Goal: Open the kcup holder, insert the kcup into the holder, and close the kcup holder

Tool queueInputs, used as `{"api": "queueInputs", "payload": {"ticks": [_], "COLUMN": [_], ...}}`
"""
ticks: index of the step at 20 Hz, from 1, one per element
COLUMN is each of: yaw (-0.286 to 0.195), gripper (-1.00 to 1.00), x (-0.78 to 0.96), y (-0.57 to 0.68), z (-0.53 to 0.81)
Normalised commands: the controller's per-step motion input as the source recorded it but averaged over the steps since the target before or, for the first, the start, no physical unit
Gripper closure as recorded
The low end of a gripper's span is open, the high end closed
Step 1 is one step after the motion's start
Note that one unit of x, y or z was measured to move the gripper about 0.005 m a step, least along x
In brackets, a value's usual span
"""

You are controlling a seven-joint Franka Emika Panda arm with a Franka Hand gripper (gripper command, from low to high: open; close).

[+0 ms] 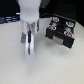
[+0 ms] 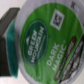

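The kcup (image 2: pixel 47 42), its green lid filling the wrist view, is clamped between the fingers (image 2: pixel 11 35) of the gripper (image 1: pixel 27 42), held above the white table (image 1: pixel 55 67); the black kcup holder (image 1: pixel 60 31) is seen toward the exterior view's right, apart from the gripper

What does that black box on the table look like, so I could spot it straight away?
Start with the pale round table and look toward the exterior view's right, past the white robot arm and its gripper. There sits the kcup holder, a dark boxy unit with small pale-topped cups visible on it. It is the only black block on the tabletop.
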Motion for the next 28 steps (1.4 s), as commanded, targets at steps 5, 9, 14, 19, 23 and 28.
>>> {"api": "queueInputs", "payload": {"ticks": [5, 9, 14, 19, 23, 28], "yaw": [-0.022, -0.015, 0.021, 0.031, 0.025, 0.023], "gripper": [1.00, 1.00, 1.00, 1.00, 1.00, 1.00], "x": [0.05, 0.07, 0.05, 0.04, 0.04, 0.06], "y": [0.35, 0.43, 0.46, 0.55, 0.60, 0.61], "z": [0.89, 0.94, 0.87, 0.73, 0.62, 0.54]}}
